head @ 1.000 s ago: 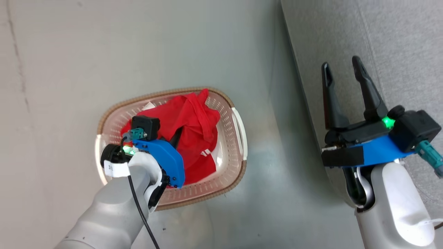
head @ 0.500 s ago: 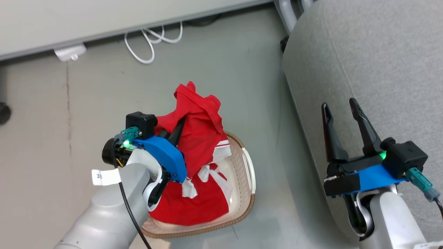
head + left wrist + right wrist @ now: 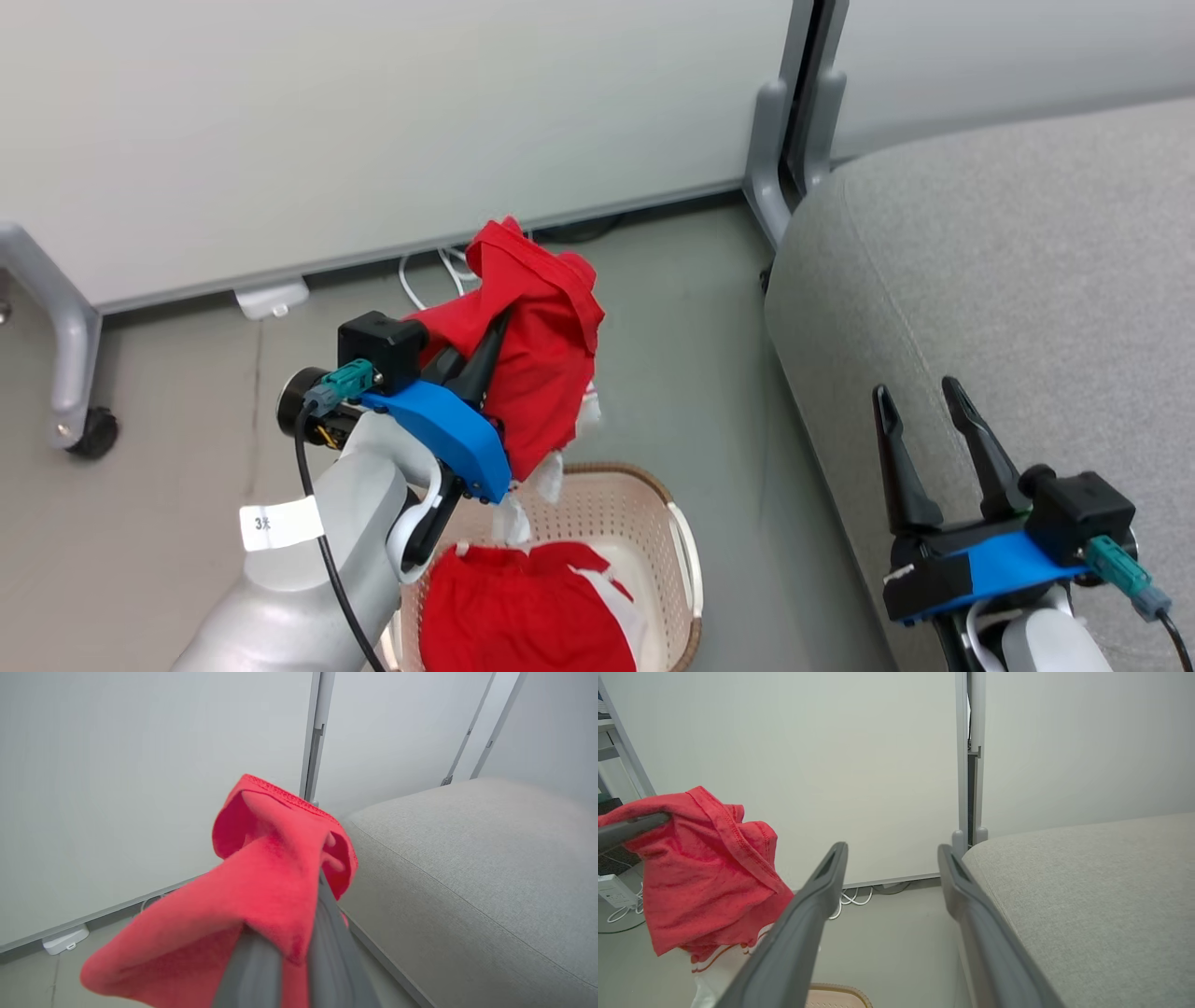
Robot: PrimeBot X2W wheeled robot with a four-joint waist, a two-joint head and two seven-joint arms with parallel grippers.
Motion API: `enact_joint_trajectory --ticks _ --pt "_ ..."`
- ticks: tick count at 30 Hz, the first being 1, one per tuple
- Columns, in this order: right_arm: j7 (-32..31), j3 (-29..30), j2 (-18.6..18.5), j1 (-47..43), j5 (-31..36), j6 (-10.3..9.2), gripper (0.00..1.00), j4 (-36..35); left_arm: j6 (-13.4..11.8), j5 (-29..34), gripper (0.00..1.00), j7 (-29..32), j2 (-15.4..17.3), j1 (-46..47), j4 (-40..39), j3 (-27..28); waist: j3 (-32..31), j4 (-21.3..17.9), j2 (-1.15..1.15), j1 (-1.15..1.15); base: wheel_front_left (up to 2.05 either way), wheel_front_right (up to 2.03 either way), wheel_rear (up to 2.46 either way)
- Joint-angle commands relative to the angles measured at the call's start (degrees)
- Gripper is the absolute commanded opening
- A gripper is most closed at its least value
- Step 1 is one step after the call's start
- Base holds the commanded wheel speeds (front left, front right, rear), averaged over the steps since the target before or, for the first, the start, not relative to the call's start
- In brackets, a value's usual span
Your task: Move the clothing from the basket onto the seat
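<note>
My left gripper (image 3: 490, 341) is shut on one red garment of the clothing (image 3: 541, 355), held up above the basket (image 3: 689, 560), with white trim dangling toward it. In the left wrist view the red fabric (image 3: 266, 872) is bunched over my dark fingers (image 3: 327, 933). A second red and white garment (image 3: 523, 607) lies inside the basket. The grey seat (image 3: 1008, 280) is to the right. My right gripper (image 3: 920, 397) hovers open and empty at the seat's near edge, also seen in its own view (image 3: 892, 851) with the held garment (image 3: 700, 868) to the left.
A pale partition wall stands behind, with a grey post (image 3: 794, 112) at the seat's corner and a castered leg (image 3: 89, 434) at left. White cables (image 3: 439, 275) and a white adapter (image 3: 271, 299) lie on the grey floor along the wall.
The head camera has tilted up. My left gripper has lifted the red garment out of the basket, leaving the other garment behind. The right gripper stays open.
</note>
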State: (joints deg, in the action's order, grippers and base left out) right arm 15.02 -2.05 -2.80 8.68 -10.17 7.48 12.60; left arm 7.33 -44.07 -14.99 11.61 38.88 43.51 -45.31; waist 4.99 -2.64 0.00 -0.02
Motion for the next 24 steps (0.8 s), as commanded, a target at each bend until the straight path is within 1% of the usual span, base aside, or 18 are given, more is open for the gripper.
enact_joint_trajectory --ticks 1,4,11,24 --pt "0.2 0.2 -0.2 -1.4 -0.3 0.02 1.00 0.1 -0.3 0.8 0.00 -0.3 0.2 -0.5 -0.9 0.5 -2.3 0.6 0.00 0.02 0.00 0.00 0.00" --pt "0.2 0.7 -0.2 -2.8 -0.4 0.03 1.00 0.1 -0.3 2.2 0.00 -0.3 0.2 -0.9 -2.8 1.4 -3.8 1.2 0.00 0.02 0.00 0.00 0.00" --pt "0.2 0.9 -0.2 -4.4 -0.7 0.02 1.00 -0.2 -0.8 4.3 0.00 -0.3 -0.2 -0.5 -6.8 2.2 -5.0 2.3 0.00 0.02 0.00 0.00 0.00" --pt "0.2 0.4 -0.2 -4.3 -0.9 0.02 1.00 -0.5 -1.6 4.8 0.00 -0.3 0.2 -0.5 -9.7 1.7 -5.0 2.8 0.00 0.02 0.00 0.00 0.00"
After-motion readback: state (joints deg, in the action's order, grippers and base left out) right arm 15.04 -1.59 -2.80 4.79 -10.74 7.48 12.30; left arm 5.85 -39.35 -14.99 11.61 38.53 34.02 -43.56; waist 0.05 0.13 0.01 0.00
